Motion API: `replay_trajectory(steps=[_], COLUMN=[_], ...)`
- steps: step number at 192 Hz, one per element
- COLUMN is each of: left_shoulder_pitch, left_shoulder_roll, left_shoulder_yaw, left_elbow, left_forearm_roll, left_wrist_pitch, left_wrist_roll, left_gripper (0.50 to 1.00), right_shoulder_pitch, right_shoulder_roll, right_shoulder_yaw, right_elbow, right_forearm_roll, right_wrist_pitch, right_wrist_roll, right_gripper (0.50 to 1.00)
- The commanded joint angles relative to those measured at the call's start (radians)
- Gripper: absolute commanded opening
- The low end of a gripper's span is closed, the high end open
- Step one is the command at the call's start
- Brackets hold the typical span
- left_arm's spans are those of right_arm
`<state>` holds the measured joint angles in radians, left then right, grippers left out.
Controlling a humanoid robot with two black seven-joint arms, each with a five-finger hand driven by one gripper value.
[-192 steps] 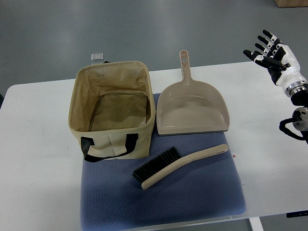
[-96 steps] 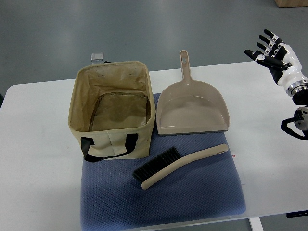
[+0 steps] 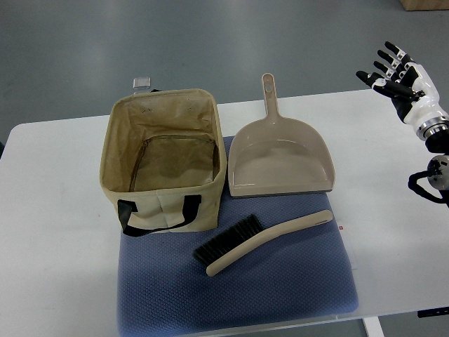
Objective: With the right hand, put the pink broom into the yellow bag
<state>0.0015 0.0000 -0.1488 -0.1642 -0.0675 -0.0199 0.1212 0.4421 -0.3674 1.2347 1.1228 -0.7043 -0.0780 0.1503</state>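
Note:
A pinkish-beige hand broom (image 3: 263, 239) with black bristles lies on the blue mat (image 3: 280, 295), handle pointing right and up. The open yellow fabric bag (image 3: 165, 159) with black handles stands to its upper left, empty inside. My right hand (image 3: 396, 74) is at the far upper right above the white table, fingers spread, holding nothing, well away from the broom. The left arm is out of view.
A matching beige dustpan (image 3: 280, 158) lies behind the broom, handle pointing away. The white table (image 3: 56, 232) carries the mat. A small grey square object (image 3: 142, 83) lies on the floor beyond the bag.
The right hand has stayed in place; nothing has moved.

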Motion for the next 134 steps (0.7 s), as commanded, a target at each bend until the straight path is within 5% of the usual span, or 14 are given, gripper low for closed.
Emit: replay_trajectory(steps=[1, 35, 89, 134], left_shoulder_pitch=[0.000, 0.000, 0.000, 0.000], left_shoulder_roll=[0.000, 0.000, 0.000, 0.000], left_shoulder_yaw=[0.000, 0.000, 0.000, 0.000], left_elbow=[0.000, 0.000, 0.000, 0.000], left_forearm_roll=[0.000, 0.000, 0.000, 0.000], left_wrist_pitch=[0.000, 0.000, 0.000, 0.000], left_wrist_roll=[0.000, 0.000, 0.000, 0.000], left_gripper=[1.000, 1.000, 1.000, 1.000], right_shoulder_pitch=[0.000, -0.002, 0.000, 0.004], right_shoulder_roll=[0.002, -0.004, -0.058, -0.177], right_shoulder_yaw=[-0.004, -0.015, -0.063, -0.265], right_elbow=[0.002, 0.006, 0.038, 0.144], right_forearm_roll=[-0.001, -0.001, -0.047, -0.354], right_wrist_pitch=[0.003, 0.014, 0.170, 0.241], right_wrist_roll=[0.000, 0.002, 0.012, 0.137], right_gripper=[0.930, 0.930, 0.928, 0.924])
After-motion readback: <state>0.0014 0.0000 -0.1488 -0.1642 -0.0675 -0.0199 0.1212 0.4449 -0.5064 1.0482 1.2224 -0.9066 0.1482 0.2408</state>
